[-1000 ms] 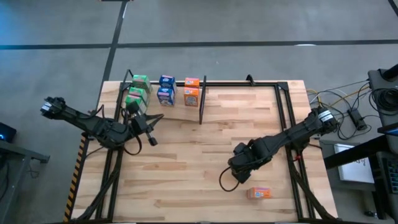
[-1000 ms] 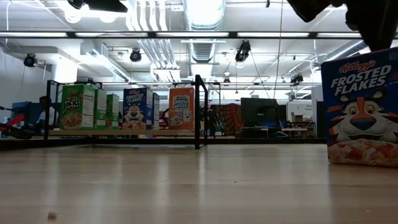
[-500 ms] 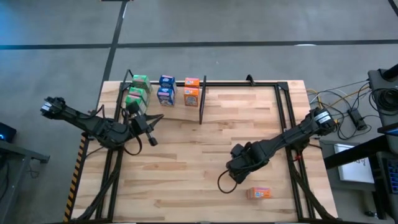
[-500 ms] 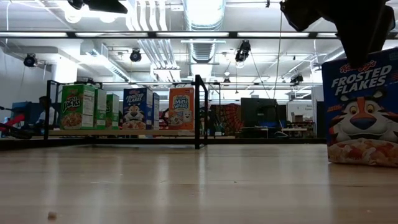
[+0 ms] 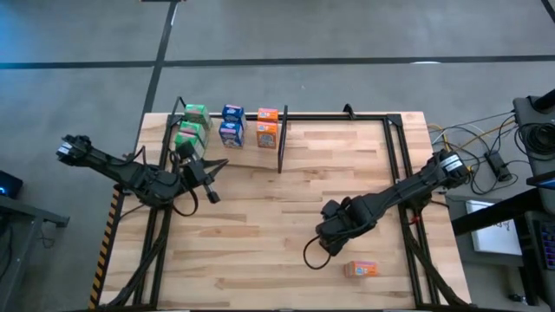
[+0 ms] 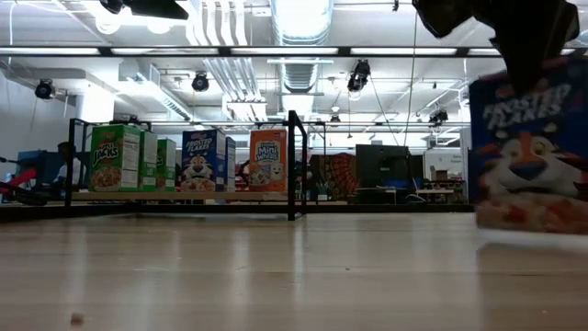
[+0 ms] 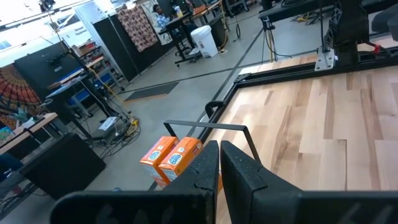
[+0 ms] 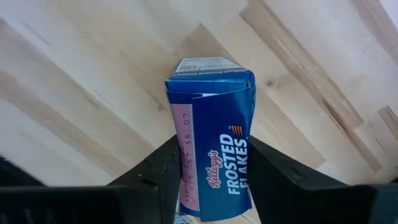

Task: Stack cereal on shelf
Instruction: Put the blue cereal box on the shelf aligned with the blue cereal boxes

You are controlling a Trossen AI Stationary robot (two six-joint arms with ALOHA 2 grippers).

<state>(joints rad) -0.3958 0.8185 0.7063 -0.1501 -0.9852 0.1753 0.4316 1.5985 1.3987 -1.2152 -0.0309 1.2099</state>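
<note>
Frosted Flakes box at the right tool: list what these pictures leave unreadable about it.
- High view: the right tool covers the Frosted Flakes box completely.
- Low view: the box is blurred and cut off by the right edge; contact with the tabletop is unclear.
- Right wrist view: the fingers flank the box; its lower end is cut off.

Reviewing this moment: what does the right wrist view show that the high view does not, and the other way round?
Only the right wrist view shows the blue Frosted Flakes box itself, standing between the right gripper's fingers, which sit against its sides. Only the high view shows the shelf at the table's far left corner with green, blue and orange boxes on it, the orange box lying near the front edge, and the left gripper shut and waiting beside the shelf. Both show the wooden tabletop and the right arm over its front right part.
</note>
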